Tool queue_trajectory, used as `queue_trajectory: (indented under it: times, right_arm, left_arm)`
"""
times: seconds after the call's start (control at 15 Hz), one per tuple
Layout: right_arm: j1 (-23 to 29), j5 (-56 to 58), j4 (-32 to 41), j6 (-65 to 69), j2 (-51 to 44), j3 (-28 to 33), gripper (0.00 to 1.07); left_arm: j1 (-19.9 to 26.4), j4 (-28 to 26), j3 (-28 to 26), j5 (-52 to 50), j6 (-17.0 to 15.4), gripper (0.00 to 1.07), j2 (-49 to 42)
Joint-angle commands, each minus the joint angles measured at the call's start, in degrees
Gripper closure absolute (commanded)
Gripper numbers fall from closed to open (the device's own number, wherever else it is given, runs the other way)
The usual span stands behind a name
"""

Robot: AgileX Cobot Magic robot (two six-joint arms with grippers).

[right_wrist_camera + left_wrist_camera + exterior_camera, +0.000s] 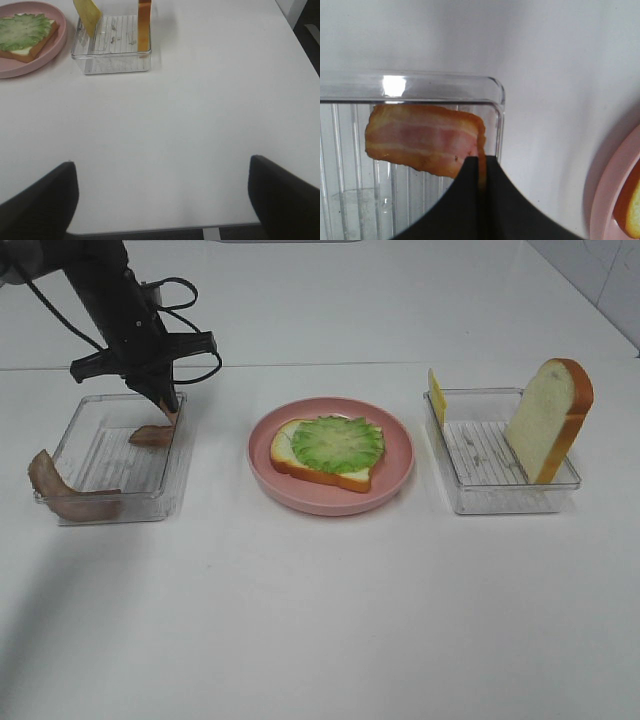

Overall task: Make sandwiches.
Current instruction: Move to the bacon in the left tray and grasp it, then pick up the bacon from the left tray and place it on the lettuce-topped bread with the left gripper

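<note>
Left end effector (172, 412) pinches bacon strip (150, 436); sandwich (328, 452) well apart

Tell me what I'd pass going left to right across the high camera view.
Draped bacon strip → pinched bacon strip in the left gripper → pink plate holding the lettuce-topped bread base → cheese slice → upright bread slice.
</note>
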Motion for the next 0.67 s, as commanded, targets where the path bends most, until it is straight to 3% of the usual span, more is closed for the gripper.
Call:
queue_trajectory:
  times: [0.07, 0.67]
  right_arm:
    - [-0.23, -0.11, 0.11, -0.34, -1.66, 0.00, 0.18]
    - [-0.23, -0.11, 0.06, -0.34, -1.66, 0.00, 0.18]
  left_arm:
    - [-0.06, 0.06, -0.52, 3.38, -0.69, 1.07, -1.03]
    - [-0.46, -1.20, -4.18, 5.50, -0.63, 1.07, -5.16]
